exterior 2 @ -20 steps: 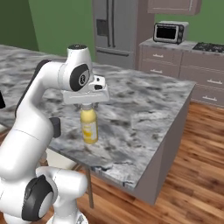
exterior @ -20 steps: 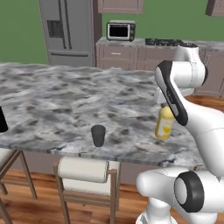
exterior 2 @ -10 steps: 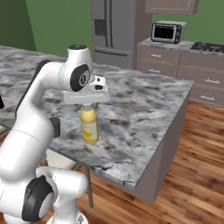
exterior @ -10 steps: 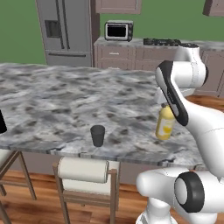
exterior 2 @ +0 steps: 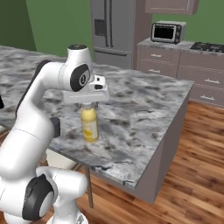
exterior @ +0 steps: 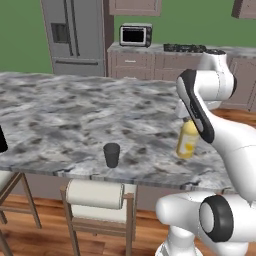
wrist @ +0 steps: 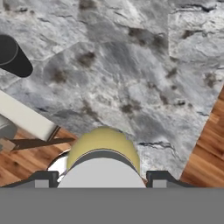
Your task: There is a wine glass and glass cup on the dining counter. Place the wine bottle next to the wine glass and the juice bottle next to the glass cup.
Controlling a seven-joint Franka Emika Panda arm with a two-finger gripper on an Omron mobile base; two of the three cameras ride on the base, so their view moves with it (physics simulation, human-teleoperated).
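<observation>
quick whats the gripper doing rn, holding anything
Gripper: down over the white cap of the juice bottle, which stands on the dining counter. Whether the jaws are clamped on it cannot be told.

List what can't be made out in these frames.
- Juice bottle cap: right base view, under the gripper.
- Finger contact with the cap: hand view, cut by the bottom edge.
- Glass cup: hand view, clipped at the left edge.
- Bottle label text: left base view, too small.

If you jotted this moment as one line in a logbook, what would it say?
gripper: over juice bottle cap, grasp unclear | juice bottle: upright on dining counter | glass cup: apart, near stool-side edge
</observation>
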